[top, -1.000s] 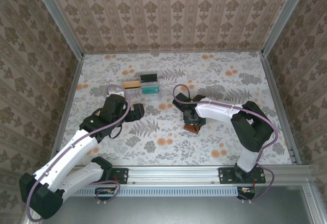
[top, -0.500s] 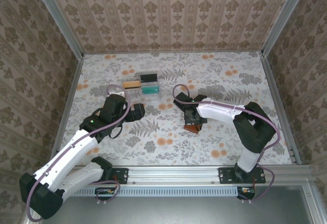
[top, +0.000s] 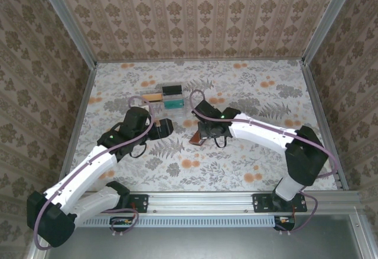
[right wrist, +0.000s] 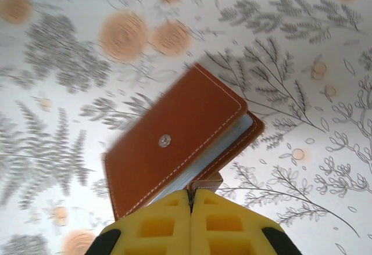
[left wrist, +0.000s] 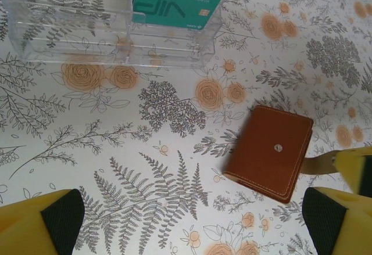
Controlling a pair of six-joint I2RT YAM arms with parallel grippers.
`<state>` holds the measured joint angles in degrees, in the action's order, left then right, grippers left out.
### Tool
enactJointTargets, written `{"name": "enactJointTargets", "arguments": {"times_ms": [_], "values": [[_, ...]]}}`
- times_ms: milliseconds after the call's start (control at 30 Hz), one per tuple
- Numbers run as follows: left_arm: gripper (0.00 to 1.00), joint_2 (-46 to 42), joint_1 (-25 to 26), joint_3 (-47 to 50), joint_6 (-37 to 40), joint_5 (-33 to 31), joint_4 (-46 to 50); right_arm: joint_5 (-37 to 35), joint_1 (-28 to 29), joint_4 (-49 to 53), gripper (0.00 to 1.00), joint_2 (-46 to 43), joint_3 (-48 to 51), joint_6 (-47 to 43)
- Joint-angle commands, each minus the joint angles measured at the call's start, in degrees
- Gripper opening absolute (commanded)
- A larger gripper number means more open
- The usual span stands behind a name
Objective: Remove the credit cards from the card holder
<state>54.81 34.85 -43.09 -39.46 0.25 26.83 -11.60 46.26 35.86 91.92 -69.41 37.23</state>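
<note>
Well, in the top view my right gripper sits just right of centre, clenched on the small reddish-brown leather card holder, which lies on the flower-printed table. My left gripper is just to the left of it, jaws spread wide and holding nothing. Above both in the frame stands the clear plastic compartment tray, with a gold-tan card and a teal plastic card in it.

In the left wrist view the card holder lies right of centre, closed flat, metal stud facing up. It sits nearer my right-hand pad than the left-hand one. A pale clasp tab runs from its right side toward a yellow finger at the right edge. The teal card stands in the tray at the top of the frame.

In the right wrist view the card holder runs its long axis from lower left to upper right. Blue-grey lining peeps from the edge facing lower right. The tab comes to the tips of my shut yellow fingers at the bottom, and I judge it pinched there. No card shows inside the holder. I judge that lifting the cover by this tab would bare the pockets, and my free left jaws are the nearer ones to reach in.
</note>
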Motion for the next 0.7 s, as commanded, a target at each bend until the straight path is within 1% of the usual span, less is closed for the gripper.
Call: {"name": "enactJointTargets", "arguments": {"times_ms": [0, 167, 367, 500, 533, 600, 667], "values": [[1.0, -0.23, 0.31, -0.48, -0.47, 0.37, -0.54, 2.01, -0.17, -2.64, 0.0, -5.1, -0.51, -0.22], [1.0, 0.47, 0.31, -0.69, -0.41, 0.44, -0.97, 1.61, -1.94, -3.6, 0.0, -8.01, 3.27, 1.47], [1.0, 1.62, 0.31, -1.47, -0.18, 1.15, -0.63, -0.11, -5.25, -1.08, 0.0, -10.0, 9.74, 3.0], [1.0, 1.62, 0.39, -1.47, -0.18, 1.46, -0.37, -3.99, -7.8, 2.9, 0.0, -11.83, 14.29, 3.51], [1.0, 1.63, 0.39, -1.47, -0.09, 1.44, -0.24, -4.21, -8.61, 3.87, 0.02, -11.85, 15.04, 3.25], [1.0, 1.72, 0.39, -1.34, 0.12, 1.48, -0.45, -2.47, -9.71, 2.73, 0.18, -11.85, 16.74, 1.85], [1.0, 2.33, 0.39, -1.4, 0.2, 1.54, -0.64, 0.36, -10.11, -0.65, 0.34, -14.03, 18.6, 0.92]]}}
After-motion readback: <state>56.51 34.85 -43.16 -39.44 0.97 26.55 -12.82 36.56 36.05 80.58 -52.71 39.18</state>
